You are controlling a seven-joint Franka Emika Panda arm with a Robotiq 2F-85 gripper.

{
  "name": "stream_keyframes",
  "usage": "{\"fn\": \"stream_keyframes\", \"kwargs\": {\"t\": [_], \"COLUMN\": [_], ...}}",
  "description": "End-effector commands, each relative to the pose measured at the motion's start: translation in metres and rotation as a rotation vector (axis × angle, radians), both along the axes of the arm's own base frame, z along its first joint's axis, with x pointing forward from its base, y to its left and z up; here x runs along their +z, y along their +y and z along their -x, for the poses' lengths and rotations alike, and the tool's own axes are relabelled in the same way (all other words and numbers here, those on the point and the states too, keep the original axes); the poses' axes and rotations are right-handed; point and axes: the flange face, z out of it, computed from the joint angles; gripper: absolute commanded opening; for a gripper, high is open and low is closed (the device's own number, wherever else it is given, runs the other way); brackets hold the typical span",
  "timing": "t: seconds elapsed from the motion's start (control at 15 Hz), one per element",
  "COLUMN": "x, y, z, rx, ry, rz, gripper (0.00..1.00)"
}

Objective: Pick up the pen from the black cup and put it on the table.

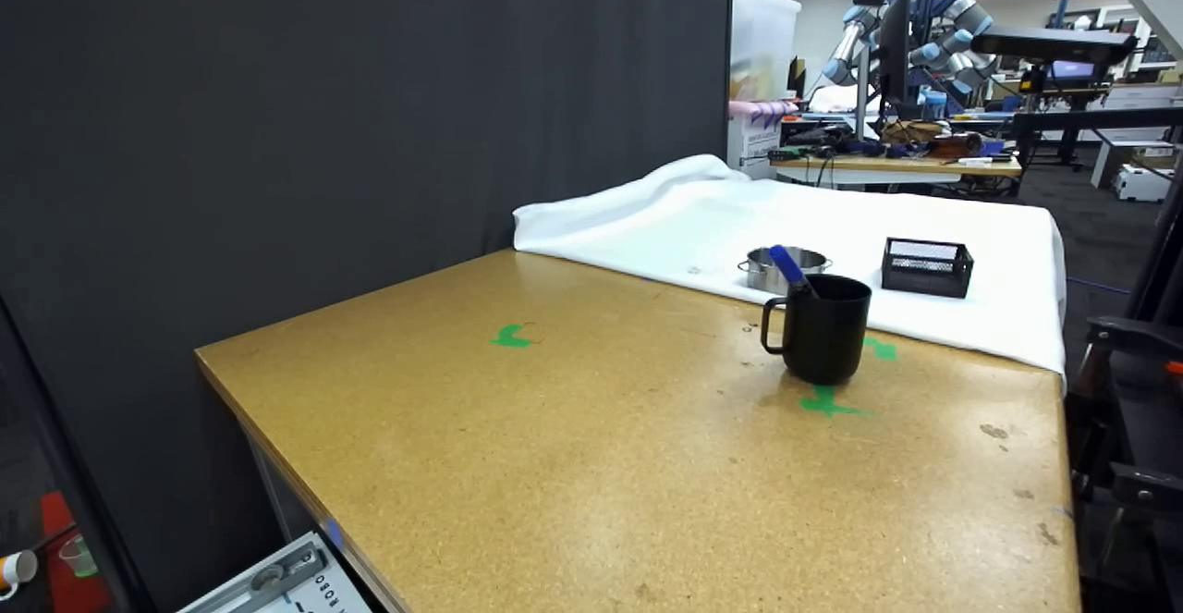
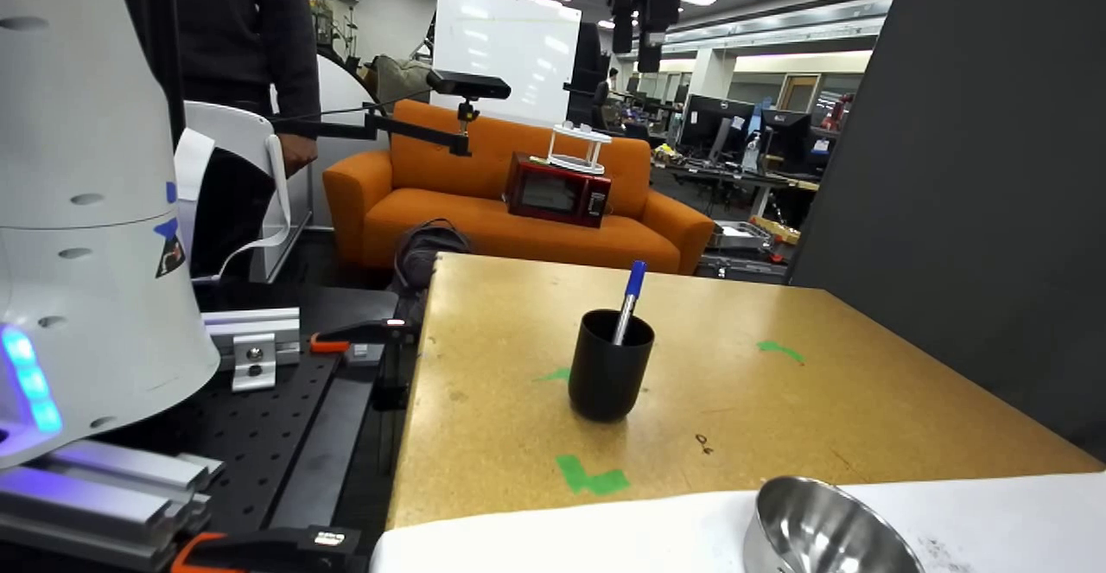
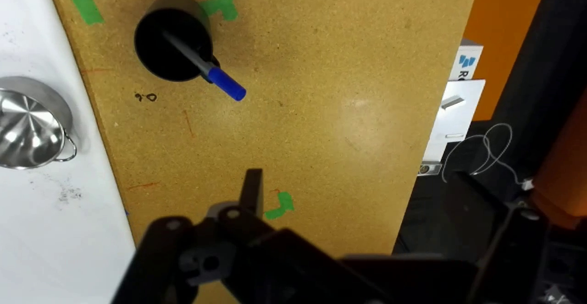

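Note:
The blue-capped pen [image 1: 787,264] leans in the black cup [image 1: 832,340], its cap end sticking out above the rim; it also shows in the other views [image 2: 635,282] [image 3: 226,84]. The cup stands upright on the brown table [image 1: 554,428] near green tape marks; it also shows in an exterior view [image 2: 607,378] and in the wrist view [image 3: 156,56]. Its handle is on the pen's leaning side. My gripper [image 3: 357,178] is open and empty, its fingers wide apart. It hangs high above the table in an exterior view [image 2: 638,50], apart from the pen and cup.
A white cloth [image 1: 980,215] covers the table's end beside the cup. On it stand a steel pot [image 3: 27,129] and a black mesh box [image 1: 927,268]. A tall dark panel [image 1: 370,132] borders one table side. The robot base [image 2: 86,210] stands beside the table.

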Motion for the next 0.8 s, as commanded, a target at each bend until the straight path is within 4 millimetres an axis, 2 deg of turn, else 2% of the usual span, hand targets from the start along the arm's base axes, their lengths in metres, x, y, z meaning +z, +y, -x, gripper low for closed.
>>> {"fn": "stream_keyframes", "kwargs": {"t": [0.0, 0.47, 0.53, 0.6, 0.73], "x": [-0.015, -0.075, -0.078, -0.077, -0.082], "y": [-0.016, -0.047, -0.051, -0.05, -0.054], "z": [-0.007, -0.011, -0.014, -0.008, -0.01], "rx": [0.196, 0.588, 0.585, 0.533, 0.559], "ry": [-0.023, 0.013, 0.046, 0.03, 0.04], "rz": [-0.003, -0.021, -0.057, -0.009, -0.028], "gripper": [1.0, 1.0, 1.0, 1.0, 1.0]}}
